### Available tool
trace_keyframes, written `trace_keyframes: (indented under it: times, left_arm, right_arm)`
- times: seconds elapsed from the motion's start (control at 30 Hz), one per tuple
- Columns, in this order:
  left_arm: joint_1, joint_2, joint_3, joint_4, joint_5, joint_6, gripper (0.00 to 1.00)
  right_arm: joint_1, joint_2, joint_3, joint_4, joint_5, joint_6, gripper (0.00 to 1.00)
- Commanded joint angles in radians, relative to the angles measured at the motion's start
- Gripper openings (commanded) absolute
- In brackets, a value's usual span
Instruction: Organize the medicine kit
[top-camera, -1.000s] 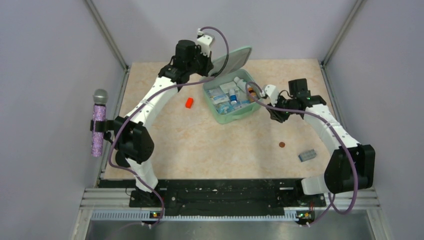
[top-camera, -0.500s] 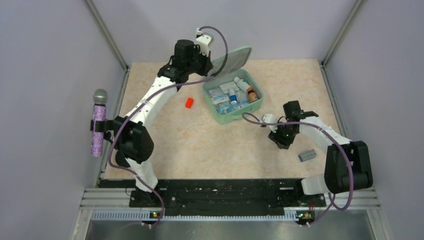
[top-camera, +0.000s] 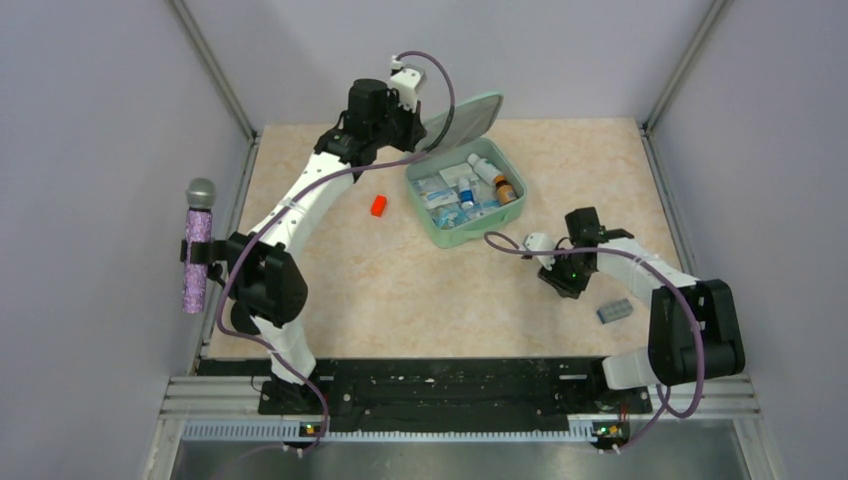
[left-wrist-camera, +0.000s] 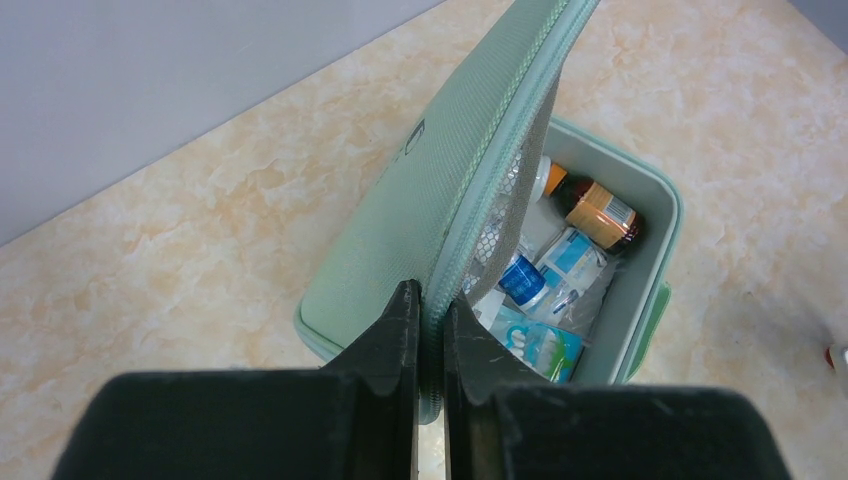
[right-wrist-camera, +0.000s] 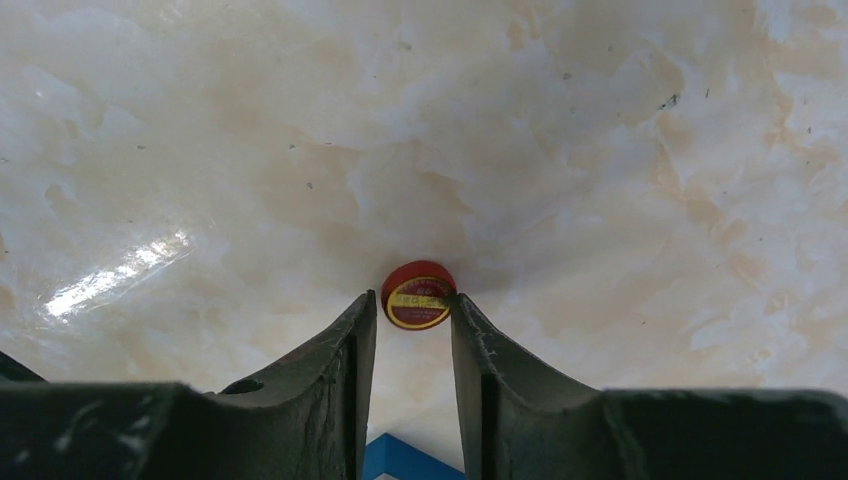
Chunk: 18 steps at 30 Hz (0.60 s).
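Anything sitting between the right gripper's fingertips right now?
Yes: the right wrist view shows a small red round tin on the table between the right gripper fingertips.

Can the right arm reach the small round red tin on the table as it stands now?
Probably yes. The right pincer is already down at the small round red tin, with a finger on each side of it and nothing between. Whether the fingers touch it, I cannot tell.

mint-green kit (top-camera: 463, 205), red round tin (right-wrist-camera: 419, 296) with gold label, beige marbled table (top-camera: 400, 290).
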<state>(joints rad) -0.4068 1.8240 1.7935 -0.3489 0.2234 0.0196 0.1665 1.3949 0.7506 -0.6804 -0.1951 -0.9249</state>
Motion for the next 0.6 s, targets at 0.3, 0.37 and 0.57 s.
trace_keyframes:
  times: [0.3, 0.37, 0.57]
  left_arm:
    - [0.008, -0.022, 0.026, 0.013, 0.021, -0.043, 0.00]
    - [0.009, -0.020, 0.025, 0.014, 0.023, -0.046, 0.00]
    - [0.011, -0.019, 0.027, 0.013, 0.027, -0.041, 0.00]
  right_arm:
    - [0.010, 0.014, -0.072, 0.084, 0.063, -0.019, 0.26]
    - [0.009, 0.017, -0.070, 0.087, 0.058, -0.018, 0.21]
    - [0.010, 0.014, 0.038, 0.039, 0.019, 0.022, 0.14]
